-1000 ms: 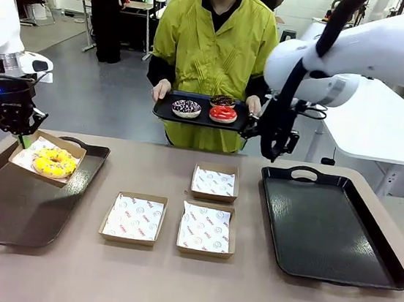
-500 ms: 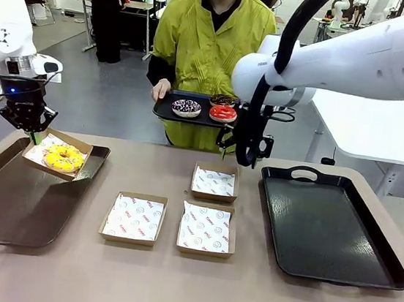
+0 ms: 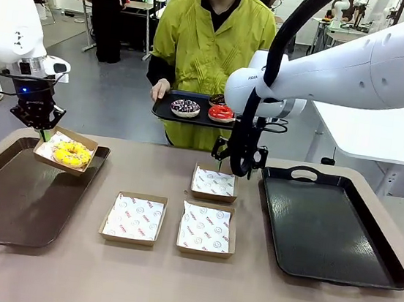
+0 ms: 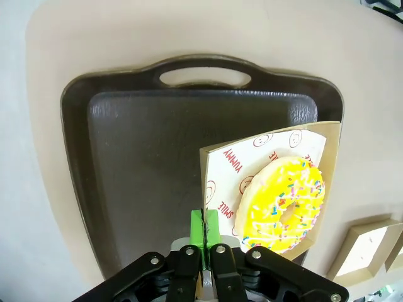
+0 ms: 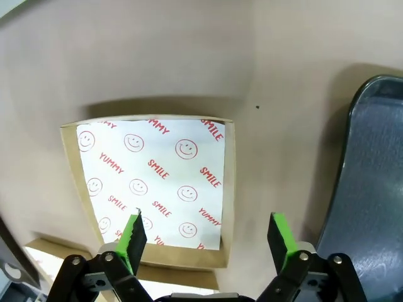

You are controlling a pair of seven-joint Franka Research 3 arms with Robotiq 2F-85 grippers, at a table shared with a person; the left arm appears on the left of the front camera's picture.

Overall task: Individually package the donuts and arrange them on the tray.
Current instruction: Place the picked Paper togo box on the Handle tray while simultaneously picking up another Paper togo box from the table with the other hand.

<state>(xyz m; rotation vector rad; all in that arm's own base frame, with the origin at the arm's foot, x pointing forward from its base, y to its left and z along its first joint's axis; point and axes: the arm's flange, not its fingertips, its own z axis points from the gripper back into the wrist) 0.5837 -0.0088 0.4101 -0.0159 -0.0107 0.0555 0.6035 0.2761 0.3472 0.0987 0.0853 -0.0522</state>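
At the left of the front view the left gripper (image 3: pixel 43 130) has its fingers pinched tight on the rim of a cardboard box (image 3: pixel 52 144) carrying the yellow donut (image 3: pixel 72 153). Gripping the thin wall rather than the food keeps the icing clean. The box hangs tilted over the far corner of the dark tray (image 3: pixel 4 204). It looks just clear of the tray floor, though this angle leaves that unsure. In mid-frame the right gripper (image 3: pixel 239 163), fingers spread wide and holding nothing, hovers over an empty lined box (image 3: pixel 213 183), probably lining up on it. The sprinkled donut (image 3: pixel 186 108), red donut (image 3: pixel 221 113) and chocolate donut (image 3: pixel 219 99) wait on the small tray (image 3: pixel 161 111) that a person holds at the upper middle.
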